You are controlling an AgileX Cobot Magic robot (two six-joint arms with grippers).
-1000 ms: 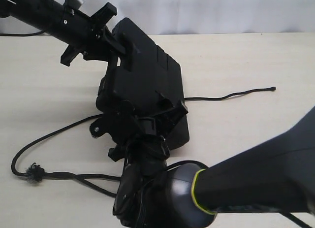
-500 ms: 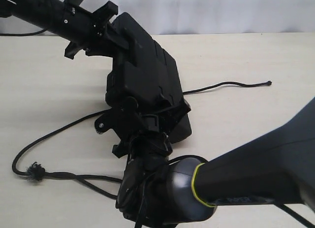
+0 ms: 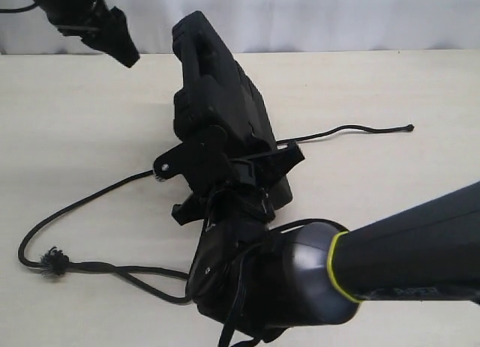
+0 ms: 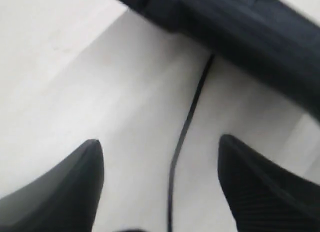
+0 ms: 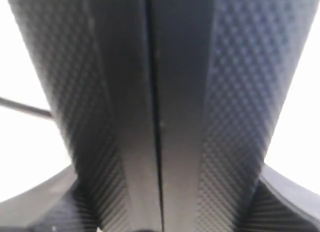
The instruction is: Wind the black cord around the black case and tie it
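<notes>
The black case (image 3: 217,107) is held up over the middle of the bench (image 3: 390,85), its near end inside the right end effector (image 3: 236,166). The black cord (image 3: 75,204) lies on the bench, running from left of the case to its right. The left end effector (image 3: 112,36) hangs behind and to the left, apart from the case.

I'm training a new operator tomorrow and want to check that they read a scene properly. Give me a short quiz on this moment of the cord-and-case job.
1. True or false: the left gripper is holding the black cord.
2. What is the right gripper shut on? A. the black case; B. a loose cable; C. nothing.
3. Fill in: in the exterior view, the cord's frayed knot lies on the table to the ____ of the case.

Key:
1. False. Its fingers are apart with nothing gripped between them.
2. A
3. left
</notes>
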